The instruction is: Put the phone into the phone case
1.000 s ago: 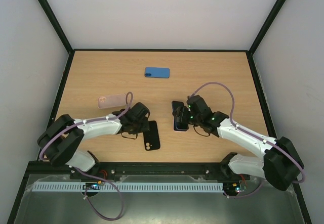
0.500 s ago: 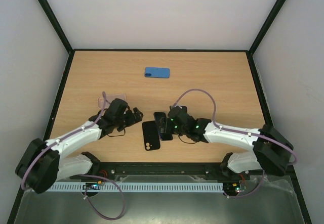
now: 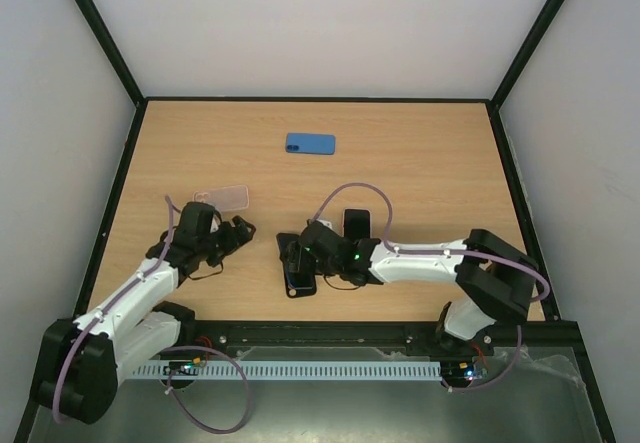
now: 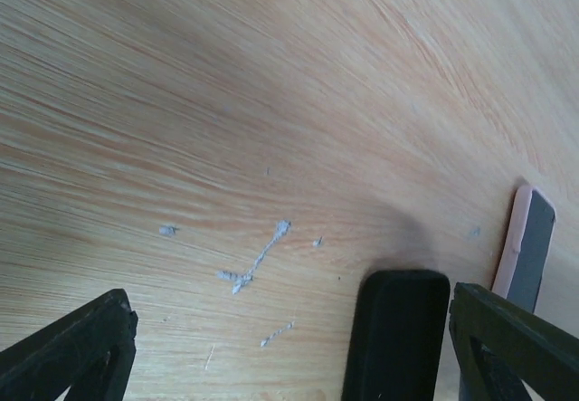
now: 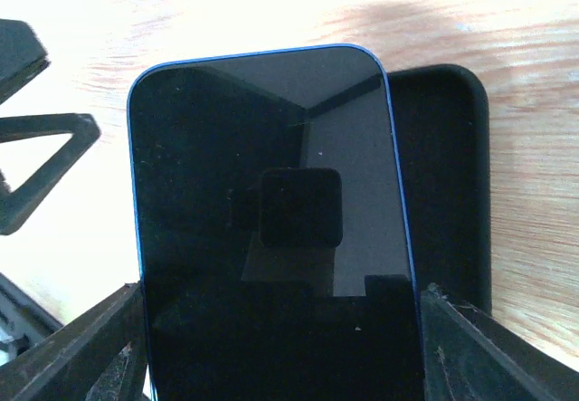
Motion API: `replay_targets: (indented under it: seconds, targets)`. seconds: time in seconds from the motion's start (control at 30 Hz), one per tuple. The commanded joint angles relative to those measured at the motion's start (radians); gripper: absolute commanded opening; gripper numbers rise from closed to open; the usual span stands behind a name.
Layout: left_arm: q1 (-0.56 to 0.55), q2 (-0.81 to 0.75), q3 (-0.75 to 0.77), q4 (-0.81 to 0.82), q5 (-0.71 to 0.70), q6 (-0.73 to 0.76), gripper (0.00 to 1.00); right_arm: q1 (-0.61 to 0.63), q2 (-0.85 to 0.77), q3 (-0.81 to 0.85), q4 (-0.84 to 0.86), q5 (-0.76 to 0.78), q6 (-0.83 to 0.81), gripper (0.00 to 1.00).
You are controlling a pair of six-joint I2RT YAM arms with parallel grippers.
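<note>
The phone (image 5: 262, 175) has a black screen and a blue rim, and my right gripper (image 5: 282, 310) is shut on its two long sides. It hangs just over the black phone case (image 5: 443, 175), which lies open side up on the table and shows past the phone's right edge. In the top view my right gripper (image 3: 298, 261) covers most of that case. My left gripper (image 3: 238, 233) stands open to the left of it with nothing between its fingers. In the left wrist view the case's end (image 4: 398, 338) lies just inside the right finger (image 4: 507, 338).
A clear pink case (image 3: 222, 198) lies behind my left gripper. A blue case (image 3: 310, 143) sits at the back middle. A dark phone-like slab with a pink edge (image 3: 355, 225) lies right of the black case. Black beams frame the wooden table (image 3: 430, 163).
My left gripper has opened and drawn back to the left, off the black case. My right gripper has carried the phone leftwards until it is over that case.
</note>
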Motion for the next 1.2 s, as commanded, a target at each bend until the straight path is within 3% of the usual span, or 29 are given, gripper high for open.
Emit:
replay_targets:
  seconds: [0.0, 0.5, 0.83, 1.17]
  targets:
    - [0.008, -0.026, -0.027, 0.014, 0.107, 0.028, 0.91, 0.011, 0.039, 0.040, 0.040, 0.036, 0.038, 0.62]
    - [0.005, 0.016, -0.180, 0.357, 0.378, -0.075, 0.65, 0.015, 0.124, 0.047, -0.001, 0.085, 0.096, 0.66]
    - [-0.068, 0.122, -0.195, 0.502, 0.371, -0.122, 0.52, 0.015, 0.130, 0.054, -0.030, 0.109, 0.099, 0.74]
    - [-0.145, 0.230, -0.185, 0.587, 0.315, -0.141, 0.48, 0.017, 0.101, 0.051, -0.025, 0.090, 0.107, 0.84]
